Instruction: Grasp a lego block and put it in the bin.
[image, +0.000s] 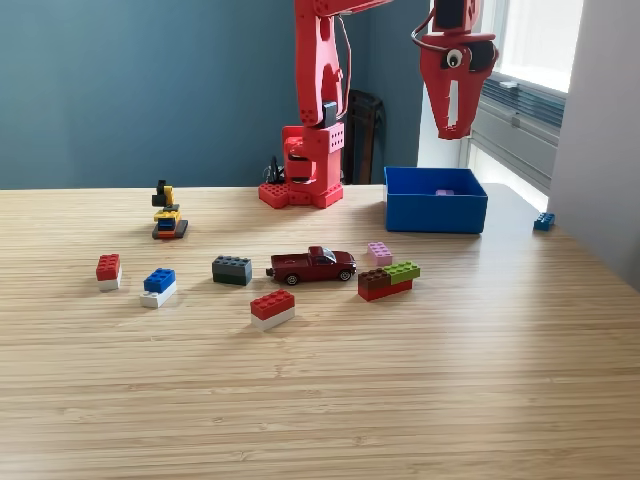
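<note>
Bamboo-grained wood makes up the tabletop (320, 400), the largest thing in view, with a teal wall behind it. Next in size is the red arm (318, 110), its base seated at the table's far edge, which puts both the bricks and the box within its reach. Its gripper (452, 128) hangs high above the blue bin (435, 212), pointing down; the jaws look narrow with only a slim gap between them, and nothing can be seen held there. That pose over the open box suits a drop, judging by position alone. The bin sits toward the exterior view's right, and a small pinkish piece (445, 192) shows inside it, too small to name surely.

Loose across the middle of the table lie a dark red toy pickup truck (312, 265), a stack of brown, green and red bricks (388, 280), a red-and-white brick (272, 309), a grey brick (231, 270), a blue-and-white brick (158, 286), a red brick on white (108, 271) and a pink brick (379, 252). A small yellow-and-black lego build (167, 213) stands further back, and a tiny blue brick (543, 221) rests near the right edge.
</note>
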